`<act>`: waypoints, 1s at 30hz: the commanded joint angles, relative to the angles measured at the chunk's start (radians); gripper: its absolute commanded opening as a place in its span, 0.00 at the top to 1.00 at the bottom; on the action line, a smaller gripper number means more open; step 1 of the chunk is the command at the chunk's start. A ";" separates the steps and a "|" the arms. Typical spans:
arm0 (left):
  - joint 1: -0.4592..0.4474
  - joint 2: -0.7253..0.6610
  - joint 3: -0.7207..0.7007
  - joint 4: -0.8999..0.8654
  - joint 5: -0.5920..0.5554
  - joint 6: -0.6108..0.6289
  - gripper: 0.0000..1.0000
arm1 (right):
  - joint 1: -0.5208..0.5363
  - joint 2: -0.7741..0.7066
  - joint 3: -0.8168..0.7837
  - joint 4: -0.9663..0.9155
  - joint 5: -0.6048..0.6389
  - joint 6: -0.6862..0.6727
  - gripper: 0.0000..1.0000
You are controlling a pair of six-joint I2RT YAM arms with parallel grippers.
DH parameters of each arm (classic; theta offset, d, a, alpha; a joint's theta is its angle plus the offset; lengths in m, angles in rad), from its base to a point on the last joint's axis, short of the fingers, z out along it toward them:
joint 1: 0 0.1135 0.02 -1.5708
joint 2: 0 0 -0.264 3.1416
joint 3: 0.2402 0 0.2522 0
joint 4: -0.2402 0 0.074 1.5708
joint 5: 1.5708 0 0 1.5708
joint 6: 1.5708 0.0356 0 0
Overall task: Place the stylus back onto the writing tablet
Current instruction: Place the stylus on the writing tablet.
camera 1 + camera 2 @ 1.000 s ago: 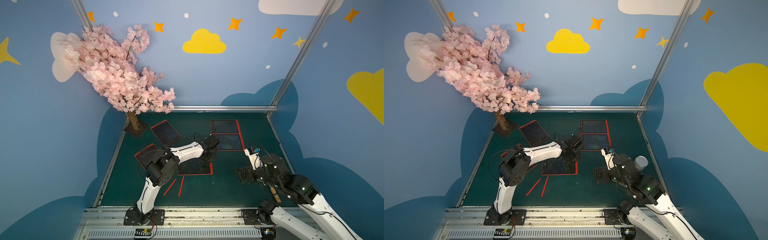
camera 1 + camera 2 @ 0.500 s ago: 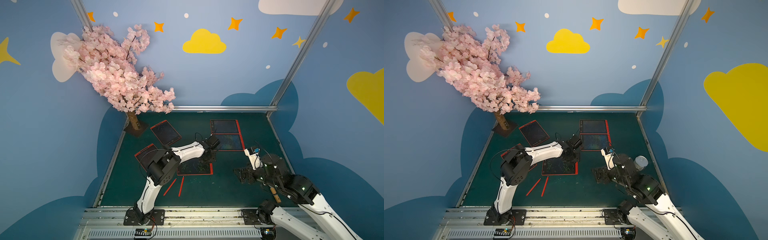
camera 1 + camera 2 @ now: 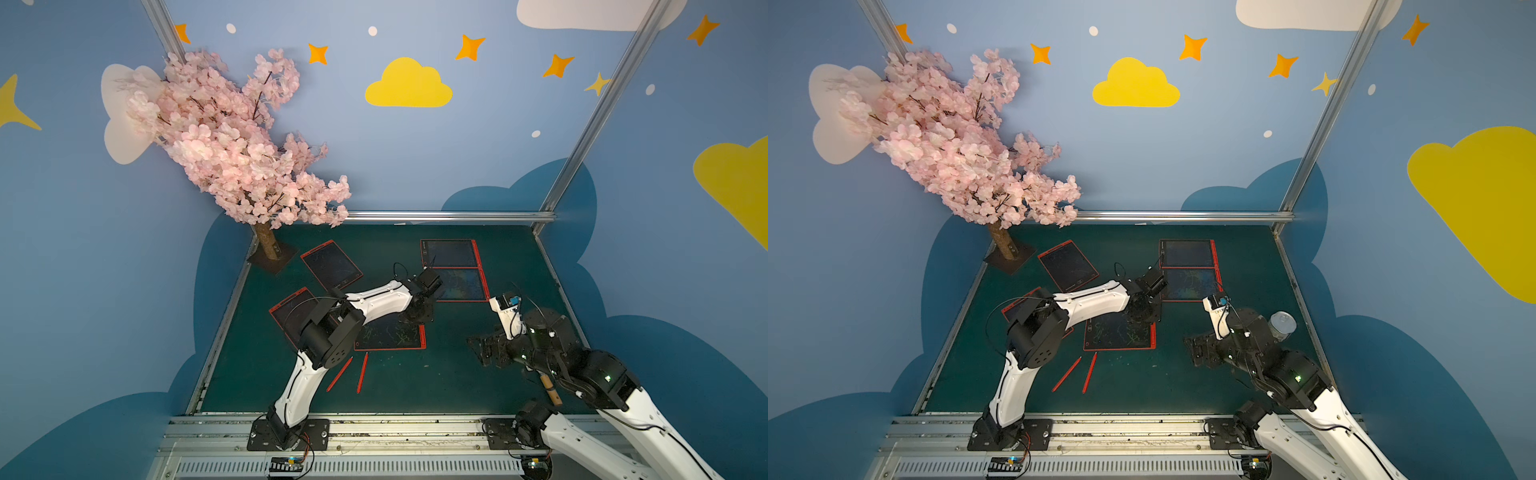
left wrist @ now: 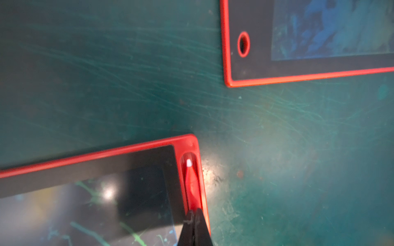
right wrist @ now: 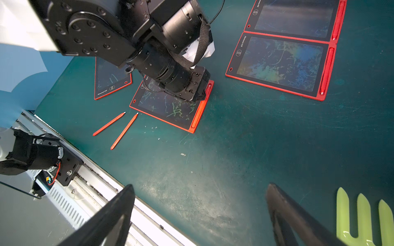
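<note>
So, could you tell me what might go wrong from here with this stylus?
The shut left gripper sits on the stylus in the writing tablet's side slot; lifting off could drag it out if unseated. Pressing at that edge might shift the tablet. Two loose styluses lie near the left arm, which could sweep them retreating.

Left gripper point(image 4: 193, 213) pinched closed; right gripper point(image 5: 200, 185) spread wide.

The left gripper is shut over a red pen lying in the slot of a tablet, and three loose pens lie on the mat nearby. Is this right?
Not quite. Only two loose pens lie on the mat, as the right wrist view shows. The left gripper is indeed shut over a red pen in the slot of a tablet.
</note>
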 commanded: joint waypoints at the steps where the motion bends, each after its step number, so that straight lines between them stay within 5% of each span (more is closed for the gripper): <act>1: -0.002 0.057 0.006 -0.076 -0.021 0.024 0.97 | -0.003 -0.007 -0.007 0.007 0.014 0.003 0.05; 15: -0.002 0.080 0.022 -0.087 0.001 0.015 0.97 | -0.003 -0.003 -0.004 -0.001 0.034 0.010 0.05; 22: 0.018 -0.071 -0.109 0.085 0.007 0.023 0.96 | -0.003 0.011 -0.001 -0.001 0.067 0.038 0.04; 30: 0.060 -0.256 -0.246 0.199 0.057 0.072 0.81 | -0.003 0.061 -0.042 0.033 0.063 0.105 0.04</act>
